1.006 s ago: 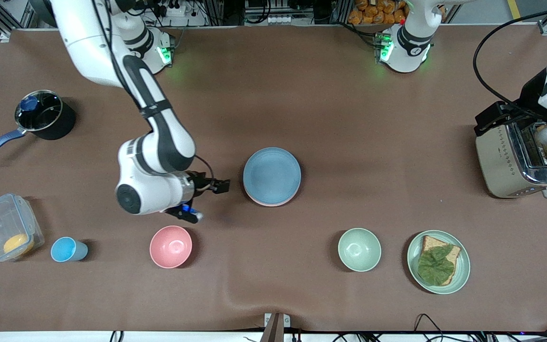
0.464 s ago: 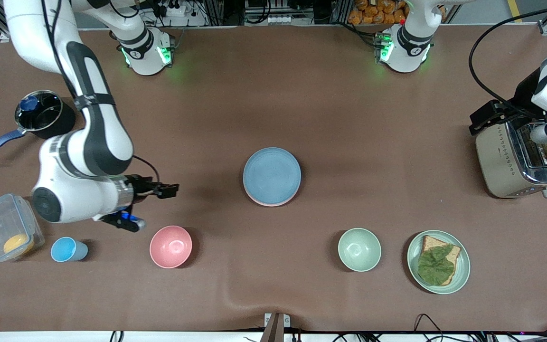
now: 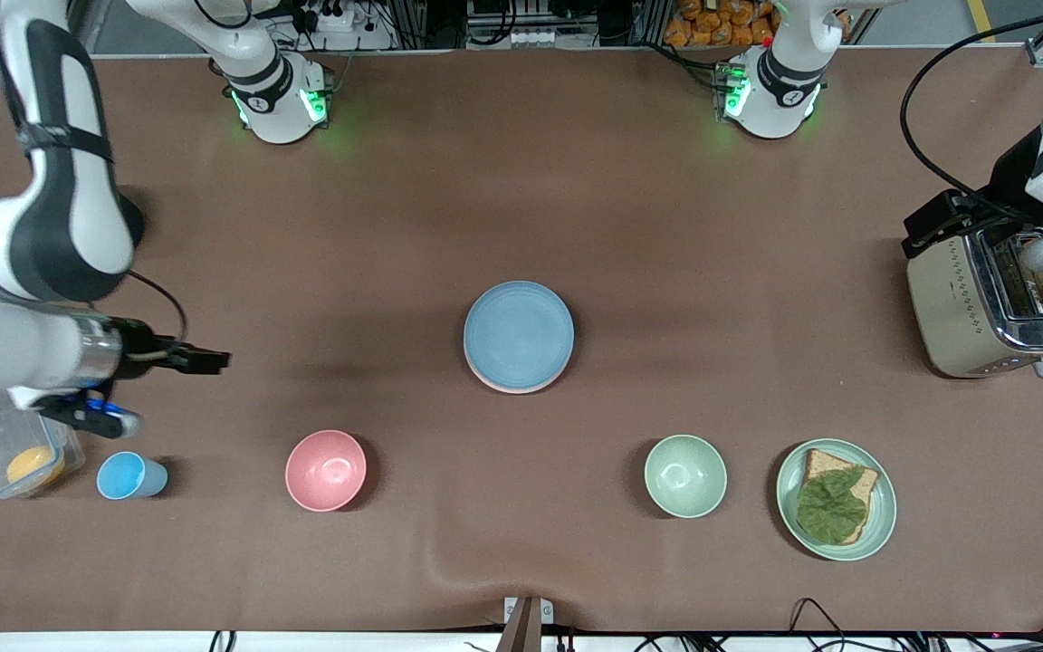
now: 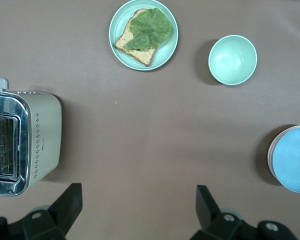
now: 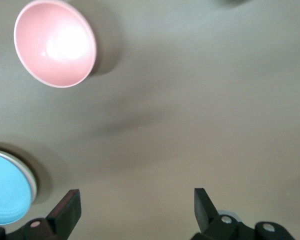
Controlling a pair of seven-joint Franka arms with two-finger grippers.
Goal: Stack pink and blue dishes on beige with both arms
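The light blue plate (image 3: 518, 333) tops a stack at the table's middle, and it shows again in the left wrist view (image 4: 295, 160). A thin rim of the pink plate (image 3: 505, 388) peeks out under it. The beige plate is hidden beneath the stack. My right gripper (image 3: 214, 361) is open and holds nothing, over bare cloth toward the right arm's end of the table, well apart from the stack. In the right wrist view its fingertips (image 5: 72, 200) stand wide over the cloth. My left gripper (image 4: 139, 192) is open and empty, hanging up by the toaster (image 3: 992, 299).
A deep pink bowl (image 3: 325, 470), a small blue cup (image 3: 128, 476) and a clear lidded box (image 3: 10, 435) sit near the right gripper. A green bowl (image 3: 685, 475) and a green plate with bread and leaf (image 3: 836, 512) lie toward the left arm's end.
My right arm has swung away from the stack toward its own end of the table, gripper empty. The stack has not moved. The left arm shifted only slightly by the toaster.
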